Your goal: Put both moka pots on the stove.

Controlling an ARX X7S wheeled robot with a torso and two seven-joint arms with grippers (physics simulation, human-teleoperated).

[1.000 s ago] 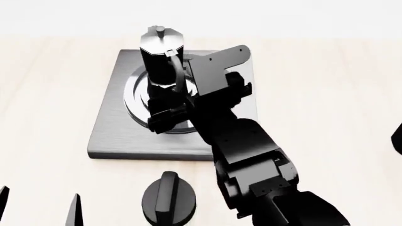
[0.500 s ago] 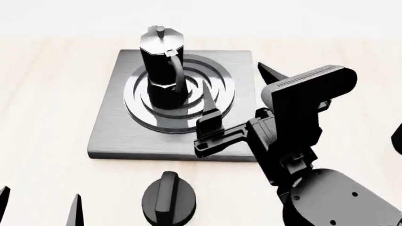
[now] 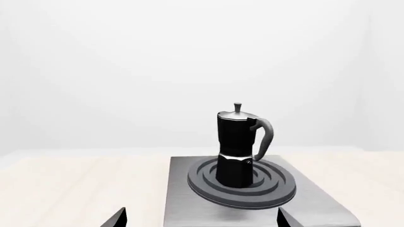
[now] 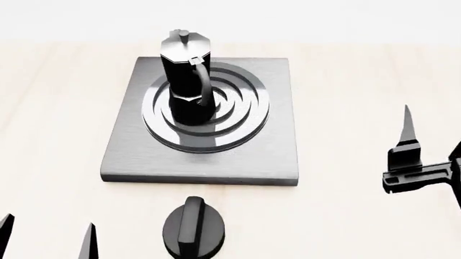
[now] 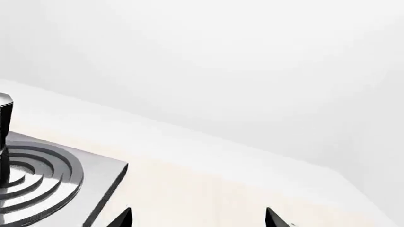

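One moka pot (image 4: 185, 75) stands upright on the burner rings of the stove (image 4: 129, 151), handle towards me. It also shows in the left wrist view (image 3: 237, 146) on the stove (image 3: 189, 208), and its edge shows in the right wrist view (image 5: 5, 113). The second moka pot is out of view. My right gripper (image 4: 431, 141) is open and empty, to the right of the stove above the table; its tips frame bare table (image 5: 198, 220). My left gripper (image 4: 47, 232) is open and empty in front of the stove (image 3: 200, 221).
A squat black round knob (image 4: 193, 229) sits on the light wooden table (image 4: 360, 81) just in front of the stove's front edge. The stove's corner (image 5: 94, 184) lies beside the right gripper. A white wall lies behind the table.
My right arm has drawn back from the pot on the burner and swung right, off the stove, with jaws open. The pot stays standing on the burner. The left gripper has not moved.
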